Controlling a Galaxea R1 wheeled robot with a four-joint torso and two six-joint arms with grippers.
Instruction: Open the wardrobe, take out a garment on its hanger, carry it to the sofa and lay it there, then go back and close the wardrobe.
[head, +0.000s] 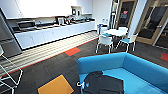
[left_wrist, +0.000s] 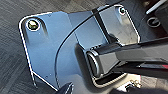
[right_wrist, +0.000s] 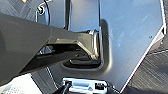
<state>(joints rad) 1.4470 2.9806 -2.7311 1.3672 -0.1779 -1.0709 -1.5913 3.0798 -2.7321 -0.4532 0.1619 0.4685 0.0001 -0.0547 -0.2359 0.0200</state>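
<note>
On near sofa (head: 140, 67) seat: black T-shirt (head: 103, 83), hanger (head: 80, 84) poking leftward over the edge, liable to slide off; gripper states impossible to tell.

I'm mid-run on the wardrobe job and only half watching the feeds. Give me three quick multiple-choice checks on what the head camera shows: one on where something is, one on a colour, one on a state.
1. Where is the black T-shirt?
A. On the kitchen counter
B. On the seat of the sofa
C. On the floor by the white table

2. What colour is the carpet square nearest the sofa's left end?
A. Yellow-orange
B. Green
C. Purple

3. How is the T-shirt lying?
A. Hanging upright from a hook
B. Folded over a chair back
C. Spread flat on the seat cushion

Answers:
1. B, the dark fabric rests on the blue seat near the sofa's left arm.
2. A, a yellow-orange square sits in the dark carpet beside the sofa.
3. C, it lies spread out on the cushion, with a small white piece at its left edge.
</note>
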